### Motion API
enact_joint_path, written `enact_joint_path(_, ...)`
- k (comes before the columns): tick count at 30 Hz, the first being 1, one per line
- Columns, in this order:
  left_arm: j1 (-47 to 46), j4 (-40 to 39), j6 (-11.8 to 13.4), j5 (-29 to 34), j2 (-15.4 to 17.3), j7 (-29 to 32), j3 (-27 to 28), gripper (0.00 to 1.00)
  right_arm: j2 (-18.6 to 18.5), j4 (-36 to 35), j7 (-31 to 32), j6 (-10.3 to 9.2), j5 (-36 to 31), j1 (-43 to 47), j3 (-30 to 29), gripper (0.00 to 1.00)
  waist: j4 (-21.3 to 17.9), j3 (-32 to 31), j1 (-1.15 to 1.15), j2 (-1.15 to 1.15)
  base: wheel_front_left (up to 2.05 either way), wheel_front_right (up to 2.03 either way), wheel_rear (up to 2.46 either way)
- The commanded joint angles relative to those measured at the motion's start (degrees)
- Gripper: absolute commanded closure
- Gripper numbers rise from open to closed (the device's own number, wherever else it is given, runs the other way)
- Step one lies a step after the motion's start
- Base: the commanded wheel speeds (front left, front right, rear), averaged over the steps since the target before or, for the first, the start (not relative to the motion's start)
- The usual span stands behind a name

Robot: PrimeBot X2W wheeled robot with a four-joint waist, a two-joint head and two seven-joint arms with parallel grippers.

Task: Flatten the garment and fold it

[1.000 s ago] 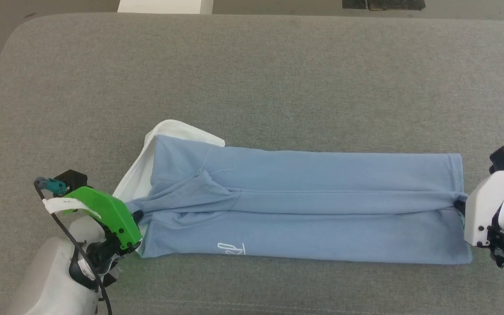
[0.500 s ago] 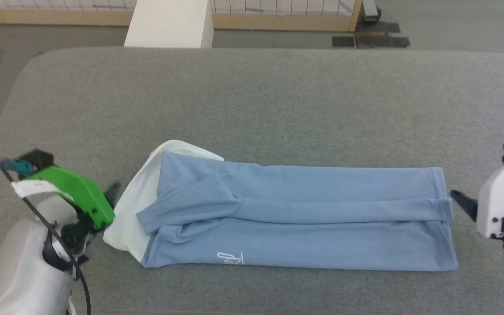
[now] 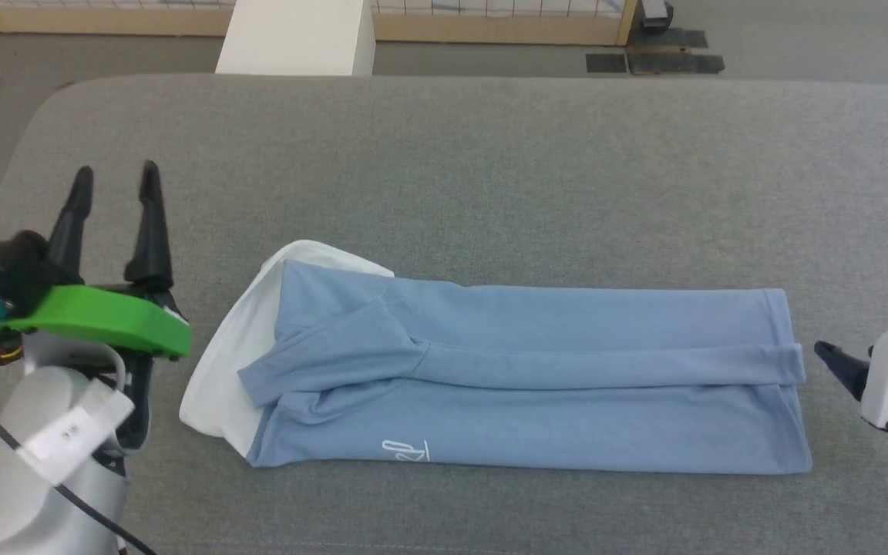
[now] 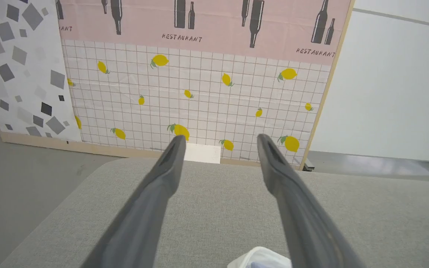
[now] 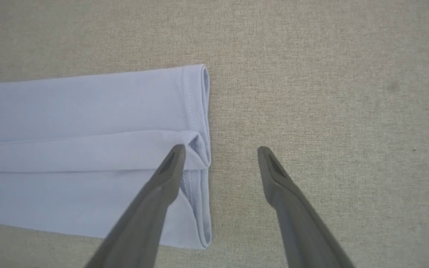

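Observation:
The garment (image 3: 536,385), a light blue polo shirt, lies on the grey padded table (image 3: 490,177) folded into a long strip. Its white collar (image 3: 216,381) is at the left end and the cursive logo (image 3: 407,451) is on the near edge. My left gripper (image 3: 116,171) is raised to the left of the collar, fingers pointing away, open and holding nothing; in the left wrist view it (image 4: 221,138) faces the wall, with a corner of the collar (image 4: 259,259) below. My right gripper (image 5: 221,149) hangs open just off the hem (image 5: 199,149), its dark fingertip (image 3: 829,354) apart from the cloth.
A white block (image 3: 297,35) stands beyond the table's far edge, with dark floor pieces (image 3: 656,60) to its right. A wall panel with lemons on a grid (image 4: 199,96) stands behind. The table's rounded corner (image 3: 35,123) is near my left arm.
Both grippers were at the garment's ends a second ago and have come off it. The left one rose and turned its fingers upward; the right one backed off the hem. The camera tilted up.

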Motion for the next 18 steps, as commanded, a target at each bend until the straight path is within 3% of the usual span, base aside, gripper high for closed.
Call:
enact_joint_path(1,0.5,0.1,-0.7,2.1,0.1,-1.1,-0.7,0.0,0.4,0.3,-0.3,-0.09,0.6,1.0,-0.1,0.0,0.6,1.7,0.0,0.0,0.0,0.0,0.0)
enact_joint_path(18,2.8,-0.7,-4.5,8.1,-5.8,-2.3,4.8,0.0,0.7,5.3,-3.1,-0.09,5.2,-0.5,7.3,0.0,1.3,6.5,0.0,0.0,0.0,0.0,0.0)
